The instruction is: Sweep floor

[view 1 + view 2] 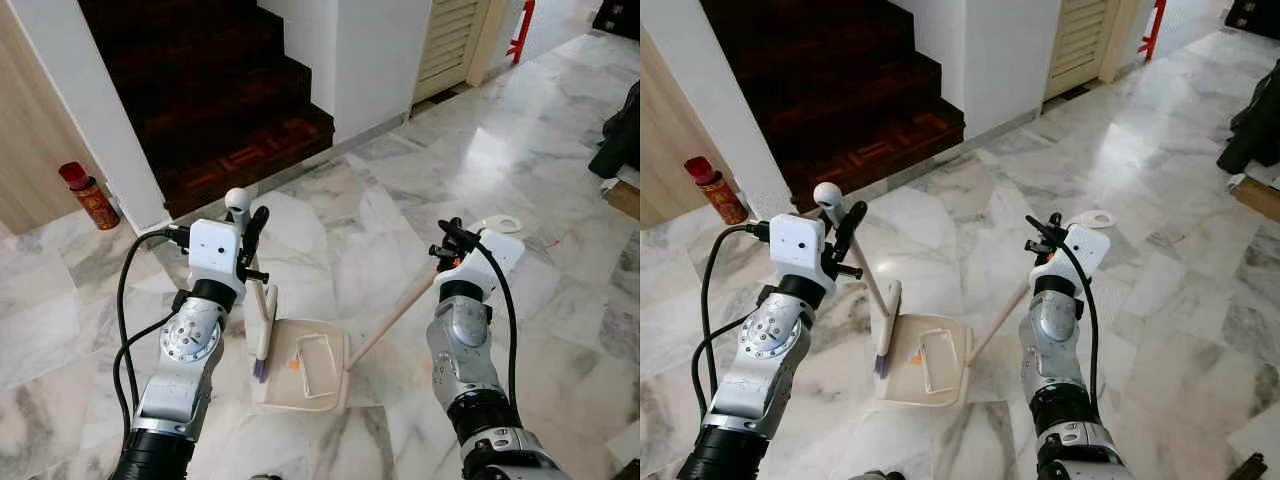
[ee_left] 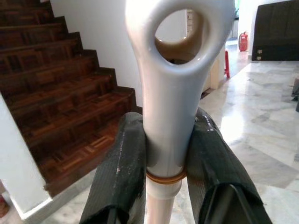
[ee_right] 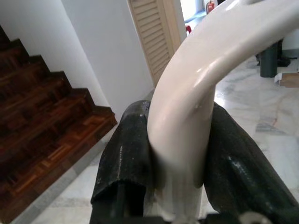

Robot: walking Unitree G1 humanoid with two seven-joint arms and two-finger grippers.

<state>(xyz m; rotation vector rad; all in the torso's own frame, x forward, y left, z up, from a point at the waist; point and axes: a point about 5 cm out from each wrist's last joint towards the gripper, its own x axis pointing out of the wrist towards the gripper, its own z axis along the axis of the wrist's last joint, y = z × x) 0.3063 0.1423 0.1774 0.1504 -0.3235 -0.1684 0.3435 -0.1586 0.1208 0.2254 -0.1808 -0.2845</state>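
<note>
Left gripper point(image 1: 252, 243) is clamped on the broom point(image 1: 262, 330) near the top of its handle; left wrist view shows both black fingers point(image 2: 119, 172) pinching the white shaft just under the hanging loop. Broom head stands upright, bristles down, touching the left edge of the dustpan point(image 1: 305, 366).

Dustpan lies flat on the marble floor point(image 1: 400, 200) between the two arms. In the pan: a small orange bit point(image 1: 294, 364) and a pale rectangular piece, maybe a wrapper or card, hard to tell at this resolution.

Right gripper point(image 1: 447, 246) is closed around the dustpan handle point(image 1: 392, 317), which slopes up from the pan's right side; right wrist view shows the fingers point(image 3: 122, 161) squeezing the curved white grip.

Progress estimate: late stage. Debris looks already gathered in the pan, and no loose litter is obvious on the floor around it, though marble veining could hide small bits. Likely left: a last stroke at the pan lip, lifting the pan level, and emptying it.

Background, left to right: red can point(image 1: 88, 194) by the wall, dark wooden stairs point(image 1: 220, 90), louvred door point(image 1: 448, 35).
</note>
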